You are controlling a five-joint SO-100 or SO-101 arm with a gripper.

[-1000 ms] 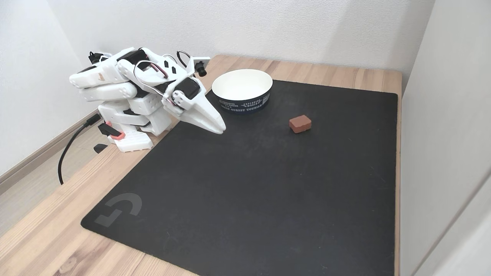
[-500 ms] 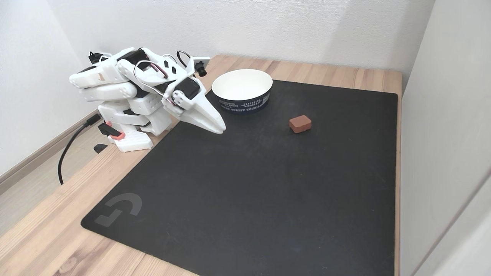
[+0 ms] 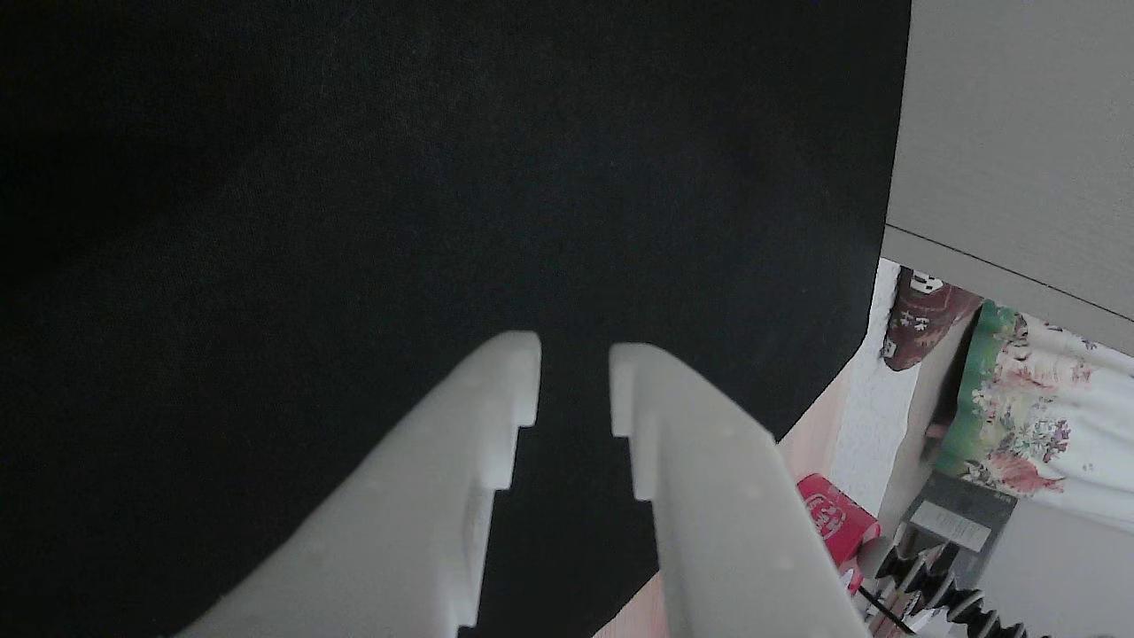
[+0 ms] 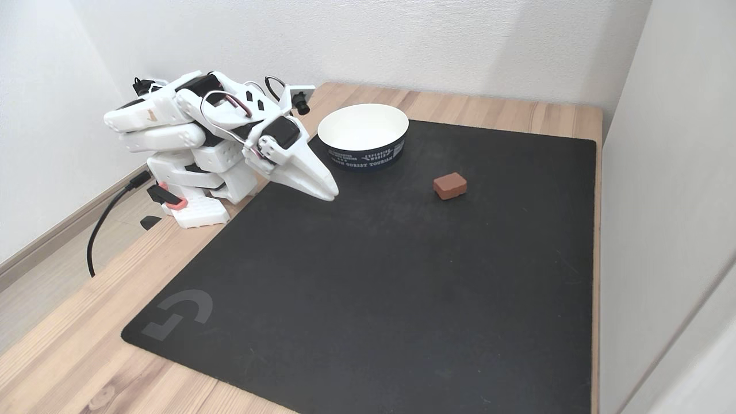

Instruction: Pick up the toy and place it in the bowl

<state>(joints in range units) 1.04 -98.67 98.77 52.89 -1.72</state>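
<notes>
Brown-red toy point(image 4: 449, 186) lies untouched right of the bowl point(image 4: 363, 136); gripper point(image 4: 329, 192), left of it, slightly parted, holds nothing.

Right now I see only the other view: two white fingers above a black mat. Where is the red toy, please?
Observer: In the fixed view the toy lies on the mat, to the right of the gripper and apart from it.
Operator: And the bowl?
Observer: The bowl stands just beyond the gripper, near the mat's far edge, left of the toy.
Operator: Is anything inside it?
Observer: No, its white inside looks empty.
</notes>
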